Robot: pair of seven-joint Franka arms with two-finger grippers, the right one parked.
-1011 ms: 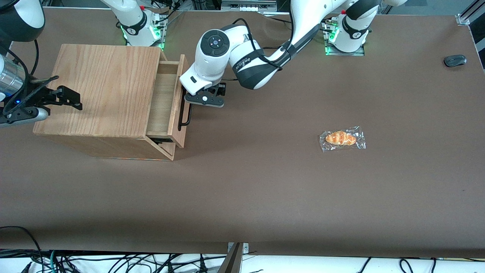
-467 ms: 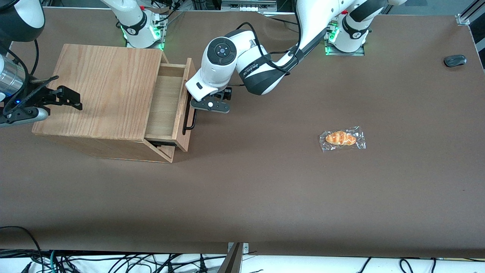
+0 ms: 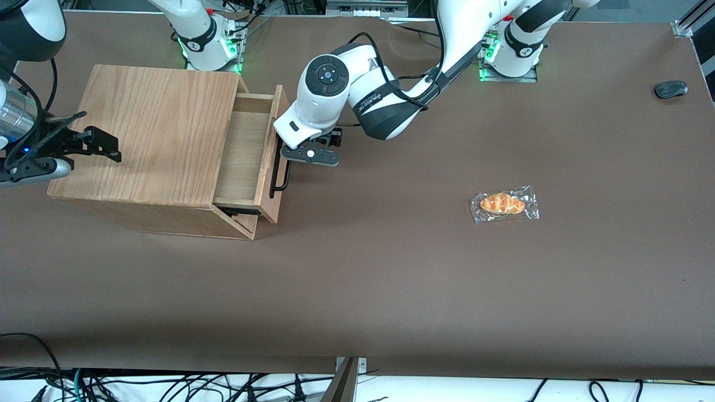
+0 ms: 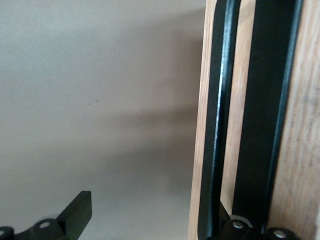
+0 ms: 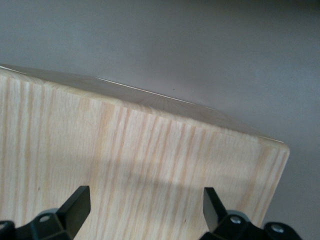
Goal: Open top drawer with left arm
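Observation:
The top drawer (image 3: 243,151) of the oak cabinet (image 3: 156,123) stands partly pulled out, its inside bare. A long black bar handle (image 3: 277,177) runs across its front. My left arm's gripper (image 3: 286,158) is at the part of the handle farther from the front camera. It is open. In the left wrist view the handle (image 4: 217,125) lies just inside one black finger (image 4: 235,226), with the other finger (image 4: 75,210) well apart over the table. The gripper (image 4: 155,222) holds nothing clamped.
A wrapped bread roll (image 3: 504,204) lies on the brown table toward the working arm's end. A black computer mouse (image 3: 670,89) sits farther from the front camera, near the table's edge. The cabinet stands toward the parked arm's end.
Over the last second the drawer slid farther out with my gripper at its handle, and the cabinet turned slightly. In the last half second nothing visibly moved.

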